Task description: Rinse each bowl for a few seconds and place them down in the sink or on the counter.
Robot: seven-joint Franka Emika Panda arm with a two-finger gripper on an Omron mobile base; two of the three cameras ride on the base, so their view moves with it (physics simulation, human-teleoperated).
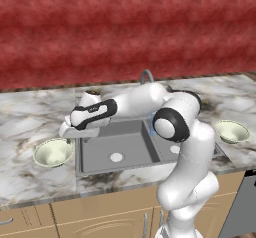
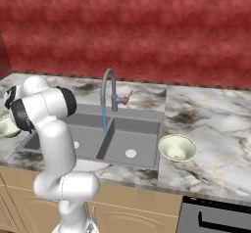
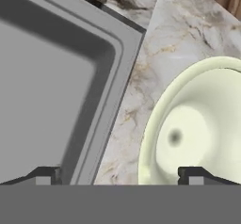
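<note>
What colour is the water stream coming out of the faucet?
Blue: the thin water stream falls from the faucet into the sink, clearest in the right base view.

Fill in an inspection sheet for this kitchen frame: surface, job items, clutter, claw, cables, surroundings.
Surface: marbled counter, white-grey with brown veins, around a grey double-basin sink.
Job's things: left bowl upright on the counter beside the sink; right bowl upright on the counter at the sink's other side. Water runs from the faucet into the sink.
Clutter: nothing seen.
Claw: claw open, above the sink's edge and the left bowl's near rim, holding nothing.
Cables: nothing seen.
Surroundings: red wall behind, tan cabinets below, a dark appliance front at lower right.
</note>
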